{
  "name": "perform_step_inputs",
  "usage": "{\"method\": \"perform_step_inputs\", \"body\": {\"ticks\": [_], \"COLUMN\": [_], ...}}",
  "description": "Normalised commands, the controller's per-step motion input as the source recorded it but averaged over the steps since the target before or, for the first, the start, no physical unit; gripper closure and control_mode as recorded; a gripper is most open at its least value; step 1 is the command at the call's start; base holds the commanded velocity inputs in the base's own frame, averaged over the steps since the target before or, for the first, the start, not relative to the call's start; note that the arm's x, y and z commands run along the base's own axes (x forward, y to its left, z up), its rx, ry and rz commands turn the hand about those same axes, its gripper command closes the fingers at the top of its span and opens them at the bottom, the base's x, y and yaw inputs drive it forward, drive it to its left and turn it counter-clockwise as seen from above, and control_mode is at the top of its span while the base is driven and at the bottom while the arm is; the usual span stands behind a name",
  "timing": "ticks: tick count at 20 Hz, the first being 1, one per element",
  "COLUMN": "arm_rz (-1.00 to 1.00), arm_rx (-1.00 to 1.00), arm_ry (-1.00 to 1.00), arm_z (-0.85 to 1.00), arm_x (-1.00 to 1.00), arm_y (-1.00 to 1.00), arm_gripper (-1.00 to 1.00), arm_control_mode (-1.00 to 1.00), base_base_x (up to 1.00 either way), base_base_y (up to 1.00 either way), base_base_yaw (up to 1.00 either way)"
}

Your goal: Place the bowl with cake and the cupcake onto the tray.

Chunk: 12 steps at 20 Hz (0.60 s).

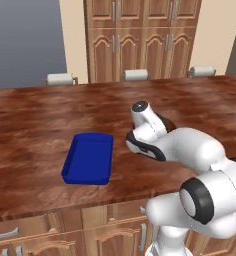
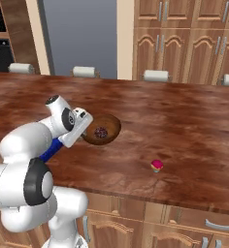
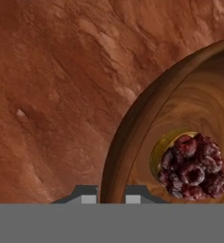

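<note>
The end effector (image 3: 111, 193) straddles the bowl (image 2: 103, 130) rim, apparently gripping it above the bench (image 2: 184, 126); next, carry it onto the tray (image 1: 88, 158), cupcake (image 2: 156, 165) afterwards.

Reddish-brown marbled surface (image 1: 35, 130) spans the frame. Behind it, along its far edge, white-cushioned stool tops: one (image 1: 59, 78), another (image 1: 136, 75), a third (image 1: 202, 71), a fourth. Further behind the surface, tall wooden cabinets (image 1: 140, 35) with metal handles. Wooden drawers (image 2: 194, 225) below the surface's front edge. Dark oven (image 2: 0, 43) beyond its far left.
</note>
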Motion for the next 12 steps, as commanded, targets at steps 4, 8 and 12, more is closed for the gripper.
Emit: {"method": "perform_step_inputs", "body": {"ticks": [4, 8, 12], "arm_rz": [0.06, 0.03, 0.0], "arm_rx": [-0.02, -0.05, -0.05], "arm_ry": [0.0, 0.0, 0.0], "arm_z": [0.03, 0.06, 0.04], "arm_x": [0.32, 0.29, 0.23], "arm_y": [0.49, 0.58, 0.59], "arm_gripper": [1.0, 1.0, 1.0], "arm_control_mode": [-1.0, -1.0, -1.0], "base_base_x": [0.0, 0.0, 0.0], "base_base_y": [0.0, 0.0, 0.0], "base_base_yaw": [0.0, 0.0, 0.0]}}
